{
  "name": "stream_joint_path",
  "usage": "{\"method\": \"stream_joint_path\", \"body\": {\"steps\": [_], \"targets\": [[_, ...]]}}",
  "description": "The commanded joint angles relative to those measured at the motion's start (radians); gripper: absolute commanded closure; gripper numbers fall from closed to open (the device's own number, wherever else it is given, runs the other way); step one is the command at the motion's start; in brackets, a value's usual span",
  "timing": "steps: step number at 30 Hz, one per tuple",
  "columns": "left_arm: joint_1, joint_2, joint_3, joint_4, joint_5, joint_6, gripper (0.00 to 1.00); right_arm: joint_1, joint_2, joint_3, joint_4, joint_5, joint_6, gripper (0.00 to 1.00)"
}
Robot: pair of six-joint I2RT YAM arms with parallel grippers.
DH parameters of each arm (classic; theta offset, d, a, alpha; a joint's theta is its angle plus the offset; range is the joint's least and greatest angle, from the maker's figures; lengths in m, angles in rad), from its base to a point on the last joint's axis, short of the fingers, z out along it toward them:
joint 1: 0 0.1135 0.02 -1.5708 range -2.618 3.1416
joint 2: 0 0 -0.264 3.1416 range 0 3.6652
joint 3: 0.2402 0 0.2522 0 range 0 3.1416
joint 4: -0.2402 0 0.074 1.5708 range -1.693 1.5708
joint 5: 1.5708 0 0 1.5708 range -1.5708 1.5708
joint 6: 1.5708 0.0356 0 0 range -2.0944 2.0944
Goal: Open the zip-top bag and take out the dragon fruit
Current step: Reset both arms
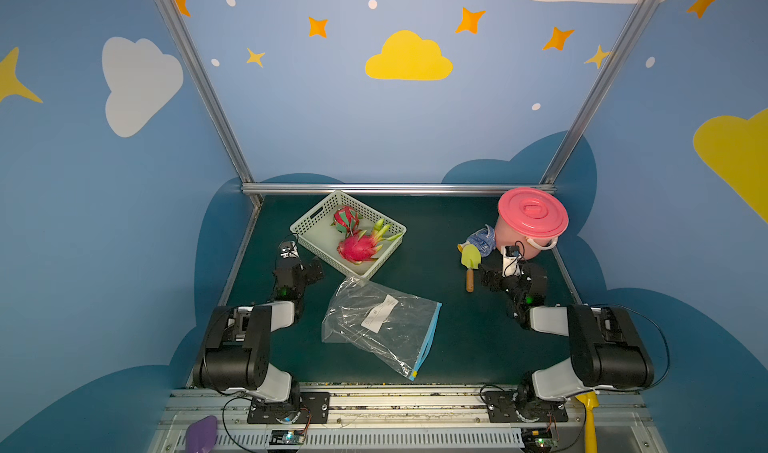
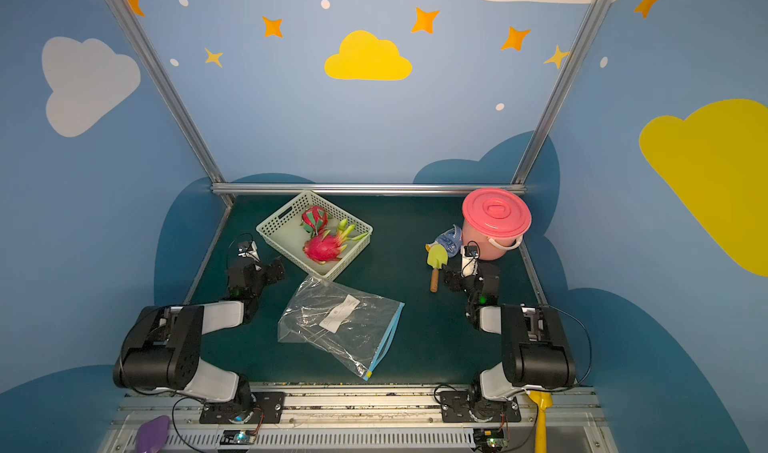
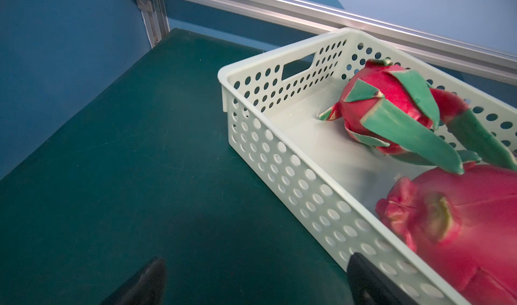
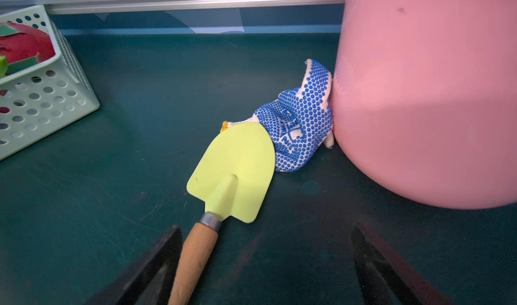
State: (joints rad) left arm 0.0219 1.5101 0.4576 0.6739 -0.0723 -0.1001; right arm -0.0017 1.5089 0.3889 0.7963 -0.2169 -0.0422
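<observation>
Nearest the robot, at 6 o'clock, the zip-top bag (image 1: 380, 326) lies slack and flat on the green table (image 1: 457, 338), its blue zip strip (image 1: 428, 338) turned toward 4 o'clock. It looks empty, so the job appears done; whether the zip is open cannot be told.

Farther back, the left gripper (image 3: 256, 275) at 9 o'clock and the right gripper (image 4: 267, 233) at 3 o'clock rest wide apart with jaws spread, holding nothing, seemingly parked clear of the bag.

At 11 o'clock the basket (image 1: 316, 222) holds the dragon fruit (image 1: 357, 247) and a second fruit (image 1: 345, 218) with green flaps.

Only the top views show the bag. The left wrist view shows that gripper just beside the basket wall. The right wrist view shows the trowel (image 4: 232, 174) overlapping the glove (image 4: 299, 121), which presses against the pink bucket (image 4: 425, 93) at 1 o'clock.
</observation>
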Motion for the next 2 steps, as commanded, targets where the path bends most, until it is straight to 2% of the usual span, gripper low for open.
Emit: {"method": "stream_joint_path", "body": {"steps": [1, 2], "targets": [[0.004, 0.002, -0.011, 0.018, 0.005, 0.016, 0.00, -0.003, 0.005, 0.015, -0.001, 0.000, -0.001, 0.08], [0.004, 0.001, -0.012, 0.018, 0.005, 0.016, 0.00, 0.002, 0.002, 0.011, 0.004, 0.010, -0.005, 0.08]]}}
